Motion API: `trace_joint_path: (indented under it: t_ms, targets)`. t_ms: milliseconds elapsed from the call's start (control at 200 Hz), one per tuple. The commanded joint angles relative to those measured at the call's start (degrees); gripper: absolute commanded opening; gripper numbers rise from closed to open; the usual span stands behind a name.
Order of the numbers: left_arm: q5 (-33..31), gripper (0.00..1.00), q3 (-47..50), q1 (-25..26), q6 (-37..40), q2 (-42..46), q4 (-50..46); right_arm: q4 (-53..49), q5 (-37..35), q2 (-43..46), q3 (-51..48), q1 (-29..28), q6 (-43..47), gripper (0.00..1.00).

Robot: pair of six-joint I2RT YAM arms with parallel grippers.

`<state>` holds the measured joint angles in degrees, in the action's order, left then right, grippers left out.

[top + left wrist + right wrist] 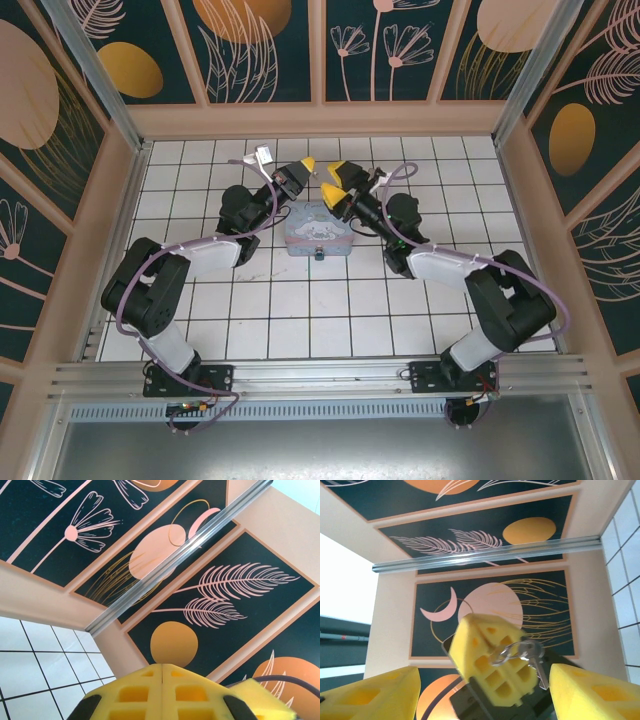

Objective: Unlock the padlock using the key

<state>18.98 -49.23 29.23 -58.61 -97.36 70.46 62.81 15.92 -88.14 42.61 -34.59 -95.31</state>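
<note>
At the far middle of the white-tiled counter (300,300), a pastel blue tin box (318,232) with a cartoon print on its lid sits between the two arms. Against the middle of the tin's near side there is a tiny dark-blue piece, the padlock (318,257). It is too small to make out its shackle or how it sits there.

Just beyond the tin's far edge in the overhead view, the two grippers face each other tip to tip, close together. The left gripper (308,164) is closed. In its own wrist view its yellow fingers (135,695) are pressed flat together with only a thin seam between them.

From the right wrist camera that closed yellow fingertip (487,672) is up close. The key (536,662) hangs at its face on a silver split ring (512,652), blade pointing down and to the right. The ring looks pinched at the fingers, though the exact hold is hidden.

The right gripper (333,181) stands wide. Its two yellow fingers (375,695) are spread to either side of the left gripper's tip, with a gap on each side.

Dark wall panels (250,40) with peach flower and leaf prints close the cell behind.
</note>
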Motion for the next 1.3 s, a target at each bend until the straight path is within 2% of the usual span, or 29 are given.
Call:
trace_joint_path:
  t_ms: [0,235,535,656,836,1046,1296]
  targets:
    - [-0.25,0.00,-0.78,-0.38,-0.05,-0.53,2.05,1.83,-1.77,0.60,0.28,-1.67,-0.21,0.70]
    - [-0.44,0.00,-0.73,-0.31,-0.11,-0.51,1.80,3.63,-2.86,-2.48,3.76,-3.55,-2.33,0.71]
    - [-0.39,0.00,-0.60,-0.25,-0.24,-0.49,1.79,5.17,-5.27,-4.18,3.38,-4.25,-4.01,0.72]
    - [-0.35,0.00,-0.43,-0.28,-0.55,-0.51,2.14,6.83,-5.74,-5.36,4.03,-4.13,-4.58,0.69]
    - [-0.39,0.00,-0.18,-0.30,-0.72,-0.47,2.41,7.40,-6.29,-7.06,5.68,-4.08,-5.19,0.55]
    - [-0.27,0.00,0.18,-0.28,-0.78,-0.53,2.56,8.12,-6.78,-8.31,6.69,-3.49,-5.81,0.46]
    - [-0.17,0.00,0.41,-0.27,-1.01,-0.50,2.91,8.23,-6.79,-9.04,7.00,-3.29,-6.08,0.26]
